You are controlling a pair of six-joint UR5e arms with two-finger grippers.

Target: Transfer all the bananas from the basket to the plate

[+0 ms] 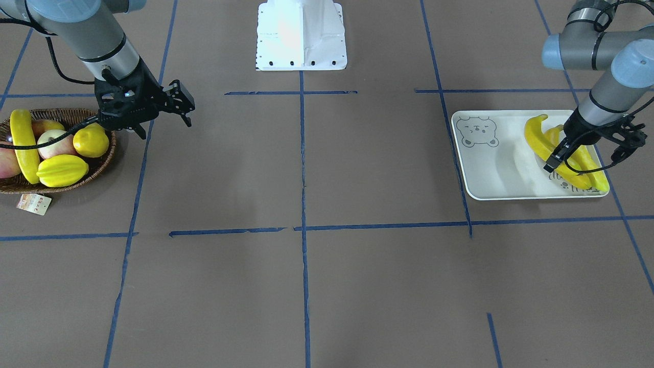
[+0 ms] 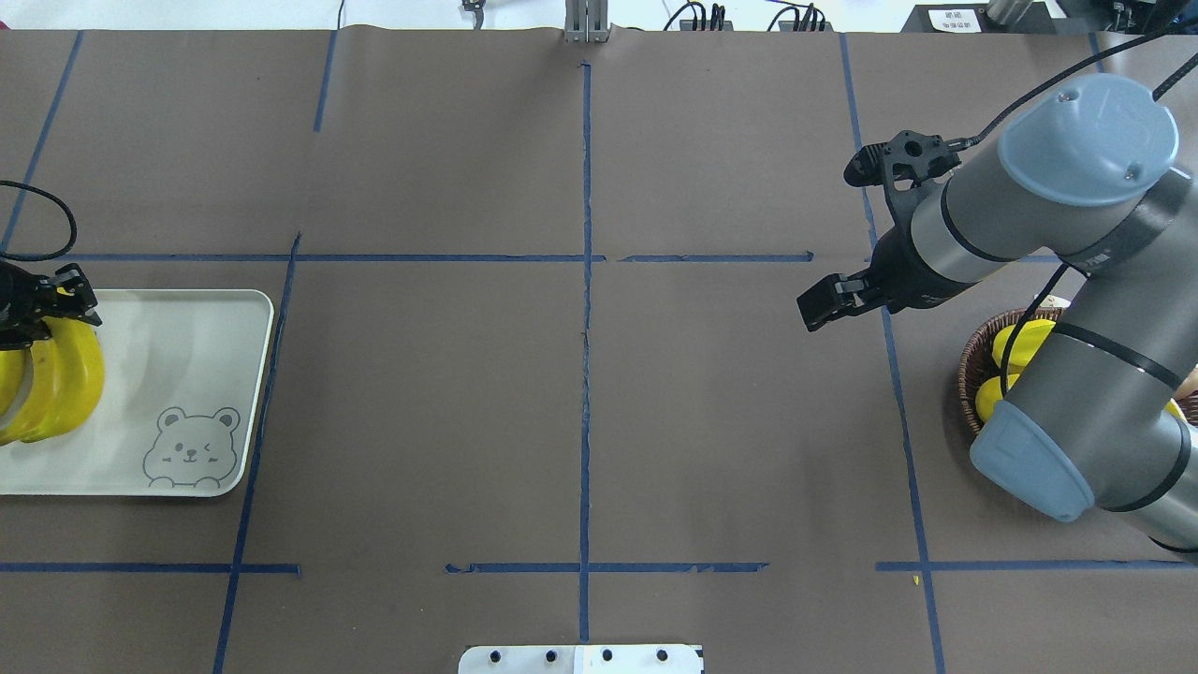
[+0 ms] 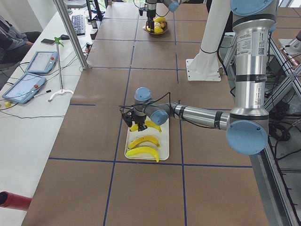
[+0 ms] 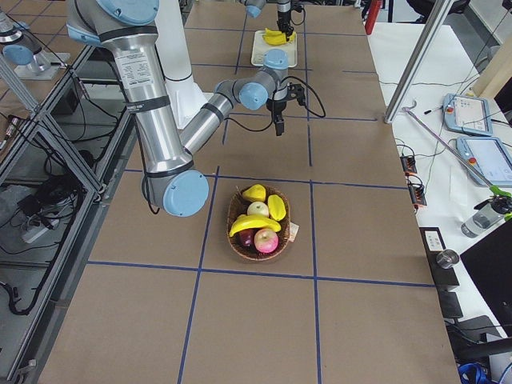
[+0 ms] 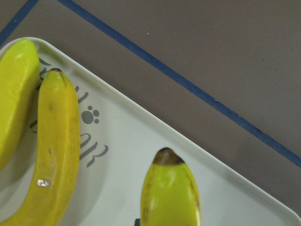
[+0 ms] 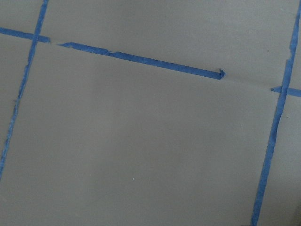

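One banana [image 1: 24, 148] is left in the basket [image 1: 104, 159]; two bananas [image 3: 145, 141] lie on the plate [image 1: 490, 168] and a third is held just over it, so the task is judged three parts in four done. State of the right gripper [image 2: 830, 245]: jaws spread wide, nothing between them, hovering over bare table just beside the basket. State of the left gripper [image 1: 585, 162]: low over the plate, jaws closed on a banana. Its wrist view shows that banana's tip over the plate. Bearing of the last banana: to the right gripper's outboard right and somewhat back toward the robot's base, across the middle of the basket. The pear [image 1: 91, 142], the starfruit [image 1: 62, 170] and one apple [image 1: 53, 144] lie between gripper and banana. Long axis: toward and away from the robot's base, roughly square to the line from gripper to banana. Seen from overhead, the right gripper's jaw opening appears to run about the same way, so a wrist turn is probably needed to close across the banana's width. Nearer arm: the right; the left gripper is well apart, at the table's other end.
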